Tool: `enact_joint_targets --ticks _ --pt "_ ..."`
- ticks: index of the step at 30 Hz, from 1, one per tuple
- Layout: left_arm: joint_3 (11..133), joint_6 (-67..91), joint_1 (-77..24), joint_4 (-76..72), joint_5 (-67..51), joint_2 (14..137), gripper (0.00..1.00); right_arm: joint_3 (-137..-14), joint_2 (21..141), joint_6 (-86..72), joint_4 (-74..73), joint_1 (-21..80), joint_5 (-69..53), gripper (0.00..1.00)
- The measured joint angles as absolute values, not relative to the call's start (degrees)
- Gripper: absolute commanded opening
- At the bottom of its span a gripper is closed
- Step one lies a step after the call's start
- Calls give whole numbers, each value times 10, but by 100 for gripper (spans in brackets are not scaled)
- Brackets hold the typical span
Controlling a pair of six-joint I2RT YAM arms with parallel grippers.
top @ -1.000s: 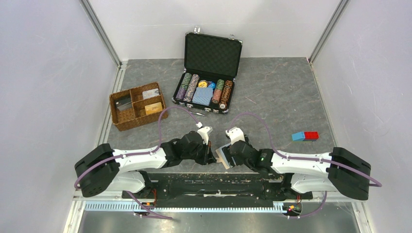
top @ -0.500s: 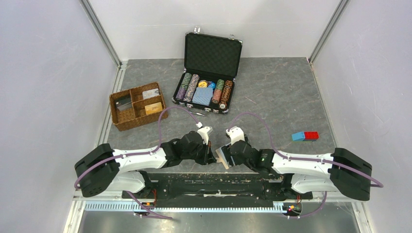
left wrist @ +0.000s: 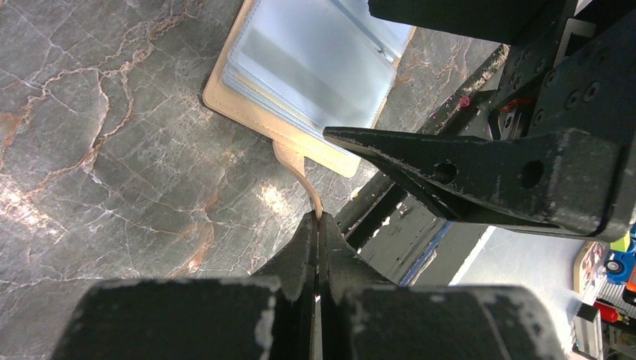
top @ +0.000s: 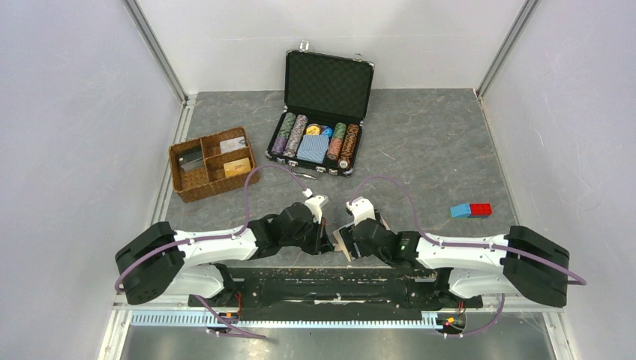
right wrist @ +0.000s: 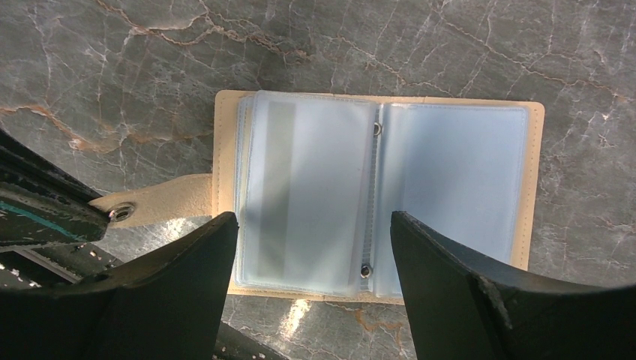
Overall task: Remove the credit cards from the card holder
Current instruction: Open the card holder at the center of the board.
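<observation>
L gripper (left wrist: 316,223) clamped on strap tab (left wrist: 294,161) of holder (left wrist: 300,67), bottom center of L wrist view. R gripper (right wrist: 313,225) open, its 2 fingers above the flat, opened holder.

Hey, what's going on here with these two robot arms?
The card holder lies open on the table close to the arm bases. The left pincer is shut on its strap tab. The right pincer hangs open just above the clear sleeves. A few cards lie in the wicker tray.
</observation>
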State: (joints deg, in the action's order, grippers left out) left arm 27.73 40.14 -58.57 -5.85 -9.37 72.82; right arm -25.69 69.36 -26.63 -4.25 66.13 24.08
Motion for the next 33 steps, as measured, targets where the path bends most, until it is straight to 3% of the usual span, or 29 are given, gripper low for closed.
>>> enact_joint_targets --ticks 9,24,33 --pt "277 401 -586 -58 -94 728 2 -257 708 -272 -43 668 248 76" --pt "277 402 -586 -59 -93 728 2 -257 712 -283 -45 682 285 64" --pt "277 402 -586 -60 -93 728 2 -257 703 -290 -60 684 303 65"
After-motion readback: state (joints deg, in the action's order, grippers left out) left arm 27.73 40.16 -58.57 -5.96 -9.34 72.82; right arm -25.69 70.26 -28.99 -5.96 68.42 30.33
